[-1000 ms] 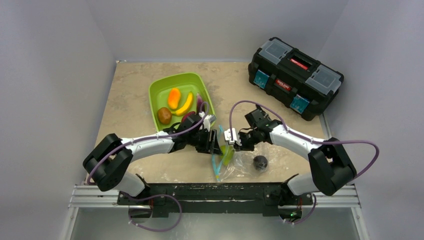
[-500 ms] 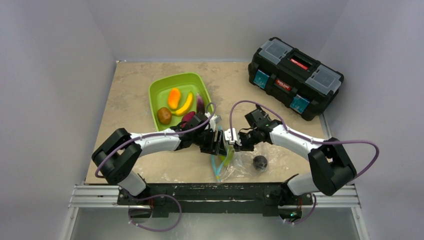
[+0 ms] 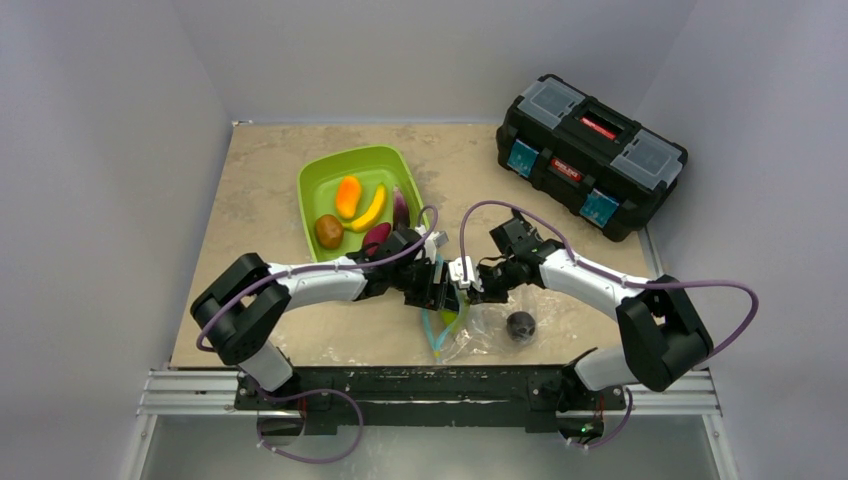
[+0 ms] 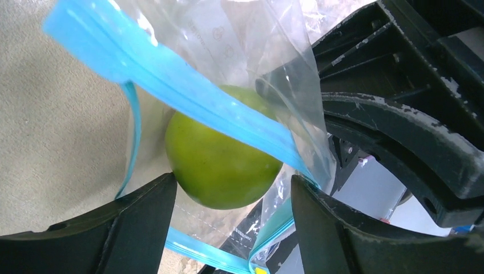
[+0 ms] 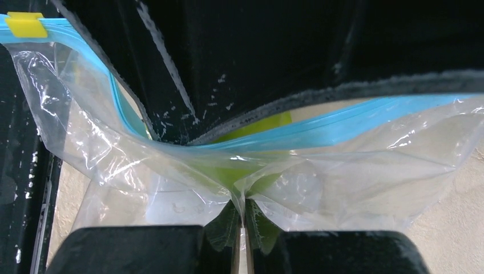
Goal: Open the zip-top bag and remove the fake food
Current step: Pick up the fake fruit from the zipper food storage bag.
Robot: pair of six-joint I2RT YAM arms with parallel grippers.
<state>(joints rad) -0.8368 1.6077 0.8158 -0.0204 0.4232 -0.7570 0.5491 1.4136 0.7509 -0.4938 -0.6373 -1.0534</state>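
The zip-top bag (image 3: 482, 332) lies near the table's front edge, its teal zipper strip (image 4: 171, 85) parted. My left gripper (image 3: 440, 287) is open at the bag mouth, and its fingers straddle the green pear (image 4: 222, 154) without closing on it (image 4: 231, 189). My right gripper (image 3: 466, 276) is shut on a fold of the bag's clear plastic (image 5: 242, 220) and holds that side up. A dark plum (image 3: 519, 325) sits inside the bag. The orange piece (image 3: 347, 196), banana (image 3: 371, 209), kiwi (image 3: 328, 231), eggplant (image 3: 400, 208) and red apple (image 3: 377, 238) lie in the green tray (image 3: 325, 172).
A black toolbox (image 3: 590, 155) stands at the back right. The bag's yellow slider (image 5: 24, 25) sits at one end of the zipper. The metal frame rail (image 3: 430, 385) runs just in front of the bag.
My left gripper has moved right and forward into the bag mouth, over the green pear. My right gripper has kept its hold on the bag.
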